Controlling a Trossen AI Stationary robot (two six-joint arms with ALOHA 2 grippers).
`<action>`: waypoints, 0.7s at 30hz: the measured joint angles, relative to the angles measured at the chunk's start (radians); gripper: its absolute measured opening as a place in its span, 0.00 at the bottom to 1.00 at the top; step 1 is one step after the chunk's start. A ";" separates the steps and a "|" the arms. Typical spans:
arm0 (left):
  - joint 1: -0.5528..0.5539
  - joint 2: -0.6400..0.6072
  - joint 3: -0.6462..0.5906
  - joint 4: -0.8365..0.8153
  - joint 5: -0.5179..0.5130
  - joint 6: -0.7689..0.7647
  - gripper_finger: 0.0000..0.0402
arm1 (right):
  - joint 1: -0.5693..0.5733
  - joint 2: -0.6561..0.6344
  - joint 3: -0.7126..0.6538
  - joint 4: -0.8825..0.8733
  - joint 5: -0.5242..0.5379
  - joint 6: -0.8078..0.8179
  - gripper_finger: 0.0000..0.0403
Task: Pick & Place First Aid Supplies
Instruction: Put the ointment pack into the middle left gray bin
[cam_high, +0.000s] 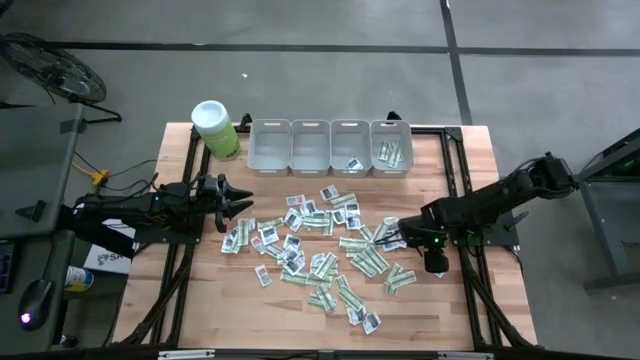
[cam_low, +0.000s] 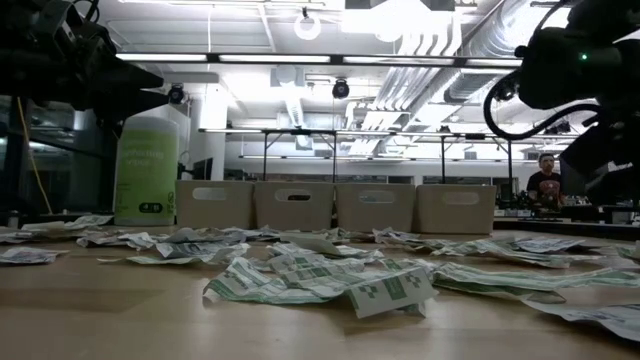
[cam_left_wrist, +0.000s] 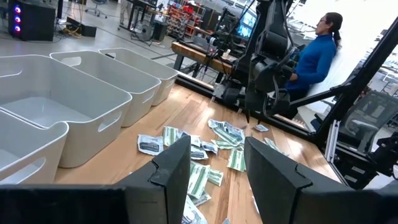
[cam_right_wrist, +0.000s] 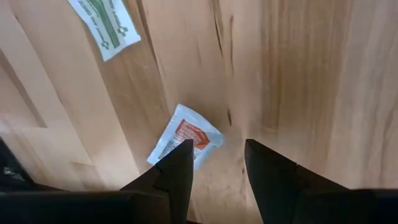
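Wooden table (cam_right_wrist: 298, 74), red-print packet (cam_right_wrist: 186, 140) beside right fingers (cam_right_wrist: 177, 163) (parted)

Dark jointed arms (cam_high: 500, 195), black wedge-shaped claw fingers (cam_left_wrist: 171, 168)

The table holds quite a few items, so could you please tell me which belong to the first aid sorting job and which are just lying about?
For the job:
- small flat paper packets, white squares and green-and-white strips
- four grey rectangular plastic bins

Lying about:
- lime-green canister with white lid
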 joint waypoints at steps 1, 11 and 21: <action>0.000 0.000 0.000 0.000 0.000 0.000 0.37 | 0.005 0.000 -0.002 0.004 0.005 0.001 0.34; 0.000 0.000 0.000 0.000 0.000 0.000 0.37 | 0.031 0.000 -0.002 0.036 0.050 0.030 0.34; 0.000 0.000 0.000 0.000 0.000 0.000 0.37 | 0.083 0.033 0.003 0.065 0.042 0.078 0.34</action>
